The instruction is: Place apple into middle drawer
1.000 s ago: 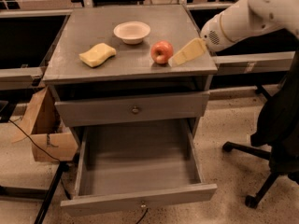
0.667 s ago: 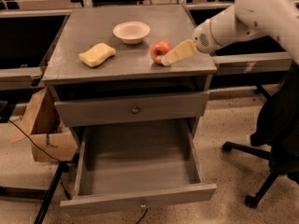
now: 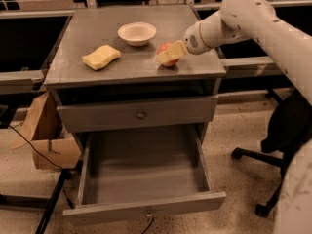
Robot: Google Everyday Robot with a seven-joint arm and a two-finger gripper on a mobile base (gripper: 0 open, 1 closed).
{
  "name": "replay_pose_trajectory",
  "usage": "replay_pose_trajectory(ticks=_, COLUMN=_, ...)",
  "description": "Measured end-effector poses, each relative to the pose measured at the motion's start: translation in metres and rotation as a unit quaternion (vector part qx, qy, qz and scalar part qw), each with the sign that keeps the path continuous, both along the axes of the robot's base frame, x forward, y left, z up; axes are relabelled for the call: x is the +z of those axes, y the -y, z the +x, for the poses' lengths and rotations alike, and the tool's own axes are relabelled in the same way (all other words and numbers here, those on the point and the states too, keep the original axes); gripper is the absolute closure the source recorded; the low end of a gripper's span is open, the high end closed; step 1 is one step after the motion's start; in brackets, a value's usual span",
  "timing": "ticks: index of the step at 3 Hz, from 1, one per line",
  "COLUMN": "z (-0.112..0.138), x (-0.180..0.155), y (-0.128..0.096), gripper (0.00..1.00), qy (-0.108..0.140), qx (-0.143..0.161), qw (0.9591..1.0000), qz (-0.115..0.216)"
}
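The red apple point(image 3: 165, 56) sits on the grey cabinet top point(image 3: 131, 65), to the right of centre and near the front edge. My gripper point(image 3: 171, 52), cream-coloured at the end of the white arm point(image 3: 253, 18), reaches in from the right and overlaps the apple's right and upper side. The apple still rests on the top. The middle drawer point(image 3: 146, 209) is pulled wide open below, and its inside shows nothing in it.
A white bowl point(image 3: 137, 33) stands at the back of the top and a yellow wavy sponge point(image 3: 101, 57) lies to the left. The upper drawer front point(image 3: 139, 114) is closed. A cardboard box point(image 3: 46, 140) is at the left, and an office chair base point(image 3: 265, 179) at the right.
My gripper has moved left along the top from beside the apple until it overlaps the apple. The apple, bowl, sponge and drawers have not moved.
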State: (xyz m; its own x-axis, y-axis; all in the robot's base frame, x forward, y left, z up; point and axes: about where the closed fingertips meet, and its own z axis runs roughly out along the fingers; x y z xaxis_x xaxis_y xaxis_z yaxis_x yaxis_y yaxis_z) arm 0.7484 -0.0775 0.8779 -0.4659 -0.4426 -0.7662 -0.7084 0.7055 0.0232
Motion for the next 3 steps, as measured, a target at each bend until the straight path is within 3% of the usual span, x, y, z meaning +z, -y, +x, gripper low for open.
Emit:
replay_pose_trajectory(ticks=1, z=0.011, x=-0.009, y=-0.015, gripper=0.0, qy=-0.008, qx=0.008, qw=0.9999, qz=0.001)
replay_pose_trajectory(ticks=2, z=0.016, x=-0.018, y=-0.026, gripper=0.19, qy=-0.02, qx=0.022, qw=0.9995, qz=0.007)
replay_pose_trajectory(ticks=3, z=0.01, x=-0.019, y=-0.026, gripper=0.49, qy=-0.02, qx=0.027, qw=0.9993, qz=0.015)
